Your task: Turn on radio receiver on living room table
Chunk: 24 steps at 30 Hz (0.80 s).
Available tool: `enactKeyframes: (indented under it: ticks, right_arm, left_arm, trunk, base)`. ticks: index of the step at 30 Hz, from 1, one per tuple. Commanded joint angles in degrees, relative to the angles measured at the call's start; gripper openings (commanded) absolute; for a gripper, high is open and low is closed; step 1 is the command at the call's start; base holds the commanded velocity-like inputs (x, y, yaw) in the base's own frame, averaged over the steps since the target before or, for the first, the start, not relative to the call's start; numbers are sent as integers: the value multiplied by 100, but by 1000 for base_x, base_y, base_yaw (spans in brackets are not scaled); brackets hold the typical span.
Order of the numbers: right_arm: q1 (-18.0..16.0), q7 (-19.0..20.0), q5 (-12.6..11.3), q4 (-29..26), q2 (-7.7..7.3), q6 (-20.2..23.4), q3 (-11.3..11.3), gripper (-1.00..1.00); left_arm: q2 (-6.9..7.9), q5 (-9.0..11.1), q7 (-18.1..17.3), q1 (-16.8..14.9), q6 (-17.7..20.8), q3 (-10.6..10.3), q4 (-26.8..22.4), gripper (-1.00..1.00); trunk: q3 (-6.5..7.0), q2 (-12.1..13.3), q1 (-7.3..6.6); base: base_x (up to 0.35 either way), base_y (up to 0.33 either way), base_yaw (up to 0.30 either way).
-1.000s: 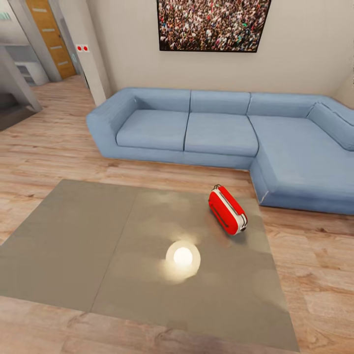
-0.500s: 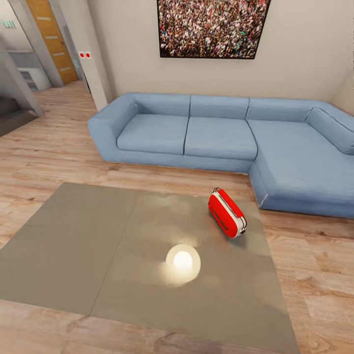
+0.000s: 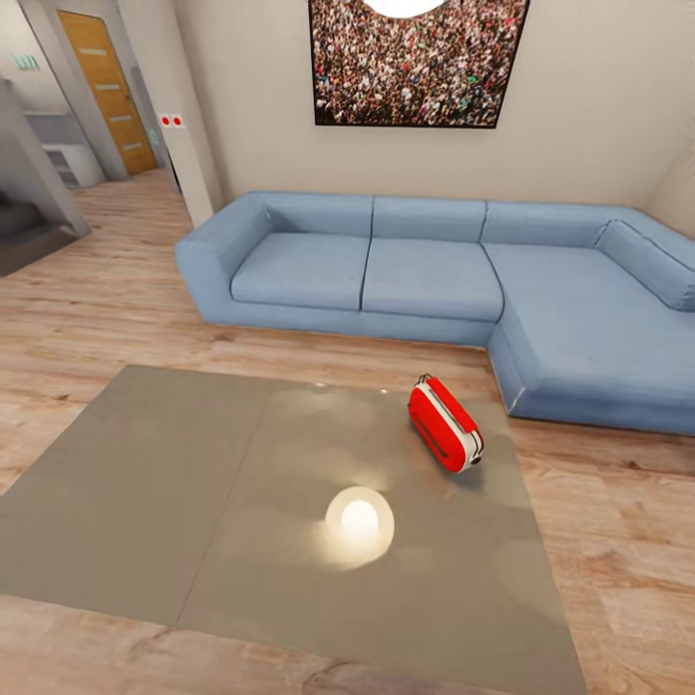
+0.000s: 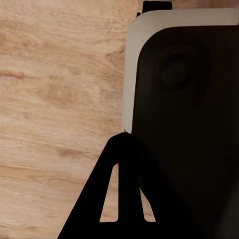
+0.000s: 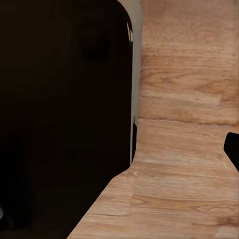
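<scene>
The red radio receiver (image 3: pixel 444 422) with its white band lies on its side near the far right corner of the grey glossy table (image 3: pixel 193 502); its dial face is not visible from here. In the left wrist view, my left gripper (image 4: pixel 124 142) shows as a dark wedge with its tips together over the wood floor, beside my own dark base. At the edge of the right wrist view, a dark bit of a right fingertip (image 5: pixel 233 149) pokes in over the floor; the other finger is lost against my dark base.
A blue L-shaped sofa (image 3: pixel 434 270) stands behind and to the right of the table, under a crowd-photo picture (image 3: pixel 415 63). A pendant lamp (image 3: pixel 403 6) hangs overhead, mirrored in the tabletop as a bright reflection (image 3: pixel 359 524). Wood floor surrounds the table; a door (image 3: pixel 101 92) and stairs (image 3: pixel 29 212) are far left.
The head camera has tilted up a little, so the whole scene sits lower and the lamp's rim has come into view. The radio stays put on the table.
</scene>
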Motion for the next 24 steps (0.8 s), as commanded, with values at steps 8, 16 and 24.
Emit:
enactKeyframes:
  ticks: [8,16,24]
  right_arm:
    - [0,0,7,0,8,0,0,100]
    - [0,0,8,0,9,0,0,100]
    - [0,0,8,0,9,0,0,100]
  left_arm:
    - [0,0,0,0,0,1,0,-100]
    - [0,0,0,0,0,-1,0,-100]
    - [0,0,0,0,0,0,0,-100]
  trunk:
    - [74,0,0]
    - [148,0,0]
    - [222,0,0]
  base:
    - [0,0,0]
    - [0,0,0]
    - [0,0,0]
